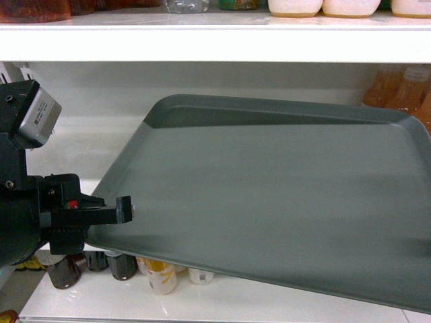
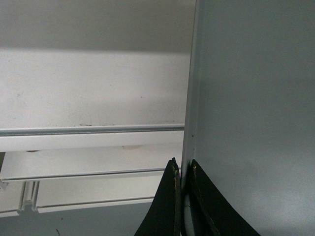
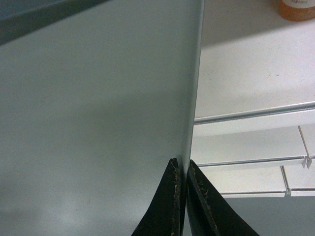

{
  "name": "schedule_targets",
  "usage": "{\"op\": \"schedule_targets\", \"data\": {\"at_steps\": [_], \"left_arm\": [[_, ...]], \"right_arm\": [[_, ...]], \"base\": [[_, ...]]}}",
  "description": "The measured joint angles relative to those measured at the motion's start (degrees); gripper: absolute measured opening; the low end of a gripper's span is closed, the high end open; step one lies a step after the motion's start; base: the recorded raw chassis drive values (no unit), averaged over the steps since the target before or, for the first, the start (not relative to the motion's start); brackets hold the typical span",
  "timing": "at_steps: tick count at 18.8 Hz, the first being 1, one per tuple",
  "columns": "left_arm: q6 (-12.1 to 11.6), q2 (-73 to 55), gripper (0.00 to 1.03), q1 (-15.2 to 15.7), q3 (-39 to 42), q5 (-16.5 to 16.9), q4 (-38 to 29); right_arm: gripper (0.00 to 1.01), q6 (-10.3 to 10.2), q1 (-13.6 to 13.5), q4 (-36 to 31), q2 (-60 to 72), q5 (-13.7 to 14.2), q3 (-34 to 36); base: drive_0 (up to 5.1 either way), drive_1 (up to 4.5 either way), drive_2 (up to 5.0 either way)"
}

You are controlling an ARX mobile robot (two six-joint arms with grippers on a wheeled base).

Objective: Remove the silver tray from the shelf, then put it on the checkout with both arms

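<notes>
Silver tray (image 1: 269, 195) is off the shelf (image 1: 215, 44) board & carried in front of it, tilted: far edge high under the upper board, near edge low, right side dropping toward the bottom corner of the head view. Both ends are pinched. Left gripper (image 2: 183, 196) has its jaws narrowed onto the tray's left rim, one finger each side of the thin edge; right gripper (image 3: 181, 196) does the same on the right rim. In the head view only the left arm shows, fingertips at the tray's left edge; right arm is out of frame there, so its grip is read from the wrist cam only.

Step in hand, as I judge it: draw the tray clear of the shelf bay & swing to the checkout, which isn't in any view. To do it well: keep both grips at equal height & move in sync, since each bite is only on the rim & a twist btwn arms could peel it loose. Level the tray before travel. Watch the far edge vs the upper board lip, and the low near edge vs the bottles (image 1: 121, 266) standing on the lower board beneath it.

Containers: tray carries nothing, plain surface bare. Small bottles/jars below, dark & pale ones, contents not clear. Orange-filled bottles (image 1: 404, 91) at right behind the tray; white tubs (image 1: 323, 7) up top, contents hidden
</notes>
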State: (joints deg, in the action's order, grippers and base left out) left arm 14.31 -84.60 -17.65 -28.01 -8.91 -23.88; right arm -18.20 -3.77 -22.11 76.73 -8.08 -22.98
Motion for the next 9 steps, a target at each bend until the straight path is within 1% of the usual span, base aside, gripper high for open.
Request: {"op": "schedule_targets", "data": {"at_steps": [9], "left_arm": [[-0.2, -0.2, 0.03, 0.0, 0.0, -0.1, 0.2]], "right_arm": [[0.02, 0.0, 0.0, 0.2, 0.0, -0.2, 0.0]], "base": [[0.0, 0.00, 0.0]]}}
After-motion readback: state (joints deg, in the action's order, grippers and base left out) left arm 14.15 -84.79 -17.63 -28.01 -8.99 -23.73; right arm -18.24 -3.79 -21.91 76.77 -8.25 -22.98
